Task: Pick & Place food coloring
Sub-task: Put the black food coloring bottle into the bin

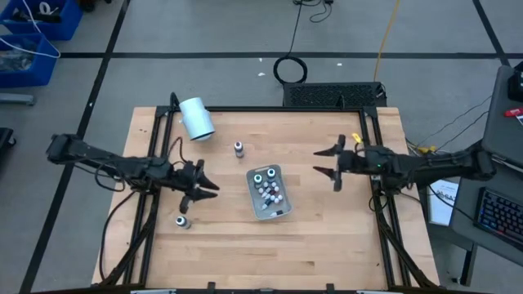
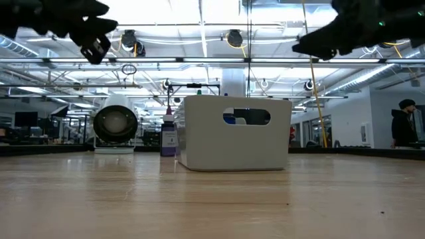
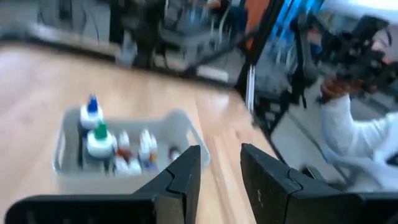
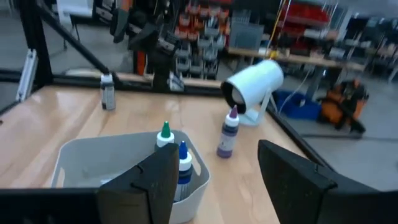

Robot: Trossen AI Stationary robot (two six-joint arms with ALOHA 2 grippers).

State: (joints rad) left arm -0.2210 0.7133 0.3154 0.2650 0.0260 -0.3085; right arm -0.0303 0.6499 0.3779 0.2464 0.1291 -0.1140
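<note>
While both arms hung above the wooden table (image 1: 327,237), neither gripper held anything. The left gripper (image 1: 206,186) hovered just to the left of the gray tray (image 1: 253,202), its fingers (image 3: 186,171) parted by a narrow gap with nothing between them. The right gripper (image 1: 325,161) hovered to the right of the tray and a little farther back, its fingers (image 4: 158,177) spread wide and empty.

Most of the food coloring sat inside the tray, near the middle of the table: a cluster of small bottles (image 1: 270,191), among them a green-topped one (image 4: 165,132) and a blue-topped one (image 4: 183,162) standing upright side by side. A purple-topped bottle (image 1: 239,148) stood upright on the bare wood behind the tray, between it and the big white cylinder (image 1: 196,118), which stood on its stand near the back left edge. Another small bottle (image 1: 183,221) stood alone on the table toward the front left, just in front of the left gripper and apart from it.

A person in dark clothing (image 2: 404,125) stood in the room beyond the table.
</note>
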